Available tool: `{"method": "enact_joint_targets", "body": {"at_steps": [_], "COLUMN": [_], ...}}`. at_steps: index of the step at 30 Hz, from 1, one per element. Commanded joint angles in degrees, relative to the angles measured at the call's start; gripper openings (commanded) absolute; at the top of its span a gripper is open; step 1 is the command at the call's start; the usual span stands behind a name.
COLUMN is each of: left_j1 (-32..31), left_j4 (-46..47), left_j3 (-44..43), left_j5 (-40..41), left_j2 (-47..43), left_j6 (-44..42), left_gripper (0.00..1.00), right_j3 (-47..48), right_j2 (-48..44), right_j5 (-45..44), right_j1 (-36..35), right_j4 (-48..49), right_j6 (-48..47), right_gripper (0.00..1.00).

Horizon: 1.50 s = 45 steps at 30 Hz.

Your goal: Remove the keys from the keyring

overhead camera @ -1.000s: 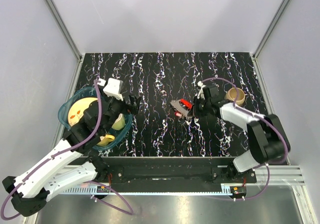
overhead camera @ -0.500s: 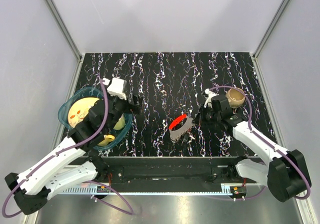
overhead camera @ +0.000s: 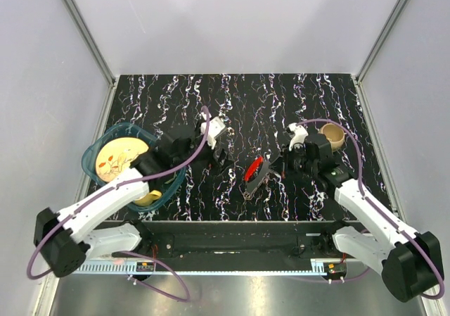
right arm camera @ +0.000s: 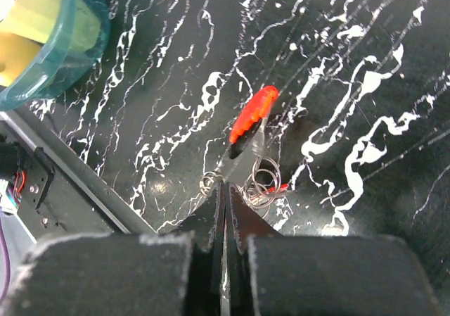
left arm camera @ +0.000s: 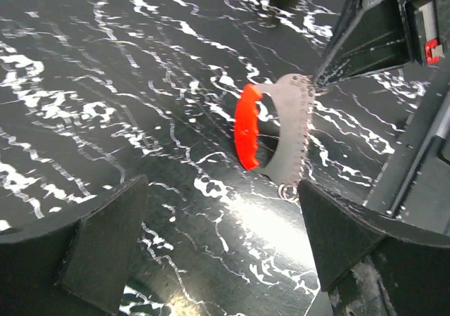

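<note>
Left arm (overhead camera: 105, 203) rises from the lower left of the top view toward centre, elbow low at the left edge; left gripper (overhead camera: 225, 161) points right and down, its 2 fingers (left arm camera: 105, 238) spread wide. Right arm (overhead camera: 365, 210) runs from the lower right up and leftward; right gripper (overhead camera: 275, 167) points left near centre, tilted down, fingers (right arm camera: 204, 224) pressed together, pinching the keyring (right arm camera: 246, 154) by its edge.

Keyring (left arm camera: 287, 126): grey serrated fob, red oval tag (right arm camera: 254, 112) along one edge, thin wire rings (right arm camera: 264, 174) at lower end. Tilted on edge, mid-table (overhead camera: 211, 91); grey end pinched in right gripper (right arm camera: 226, 189). Separate keys not distinguishable.
</note>
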State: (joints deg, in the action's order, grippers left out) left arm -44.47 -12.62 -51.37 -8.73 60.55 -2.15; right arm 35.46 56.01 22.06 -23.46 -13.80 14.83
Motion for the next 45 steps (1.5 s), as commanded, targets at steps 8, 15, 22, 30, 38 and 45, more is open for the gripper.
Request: {"method": "enact_joint_targets", "body": {"at_steps": [8, 15, 22, 30, 38, 45], "left_j1": [14.0, 13.9, 13.6, 13.6, 13.6, 13.6], "left_j4": [5.7, 11.0, 17.0, 13.3, 11.5, 4.4], "left_j3": [-7.6, -7.5, -1.9, -0.8, 1.0, 1.5], "left_j5": [-42.5, -40.3, -44.4, -33.8, -13.3, -8.4], "left_j2": [15.3, 13.5, 8.4, 5.5, -2.2, -8.1], "left_j6": [3.3, 5.0, 2.6, -2.4, 3.7, 9.4], "left_gripper": [0.91, 0.89, 0.92, 0.93, 0.93, 0.92], "right_j3": [6.1, 13.6, 18.6, 16.6, 8.2, 3.5], "right_j2": [-5.8, -5.7, -4.2, -3.5, 3.7, 7.5], "right_j5": [10.1, 12.0, 19.4, -14.6, -14.9, -13.5], "right_j1": [0.2, -0.1, -0.2, -0.3, -0.2, -1.7], "right_j4": [4.2, -2.2, -4.6, -3.8, -6.8, -5.8], "right_j6": [-8.5, -13.9, -19.1, 1.1, 16.2, 24.2], "right_gripper": [0.00, 0.00, 0.00, 0.18, 0.47, 0.59]}}
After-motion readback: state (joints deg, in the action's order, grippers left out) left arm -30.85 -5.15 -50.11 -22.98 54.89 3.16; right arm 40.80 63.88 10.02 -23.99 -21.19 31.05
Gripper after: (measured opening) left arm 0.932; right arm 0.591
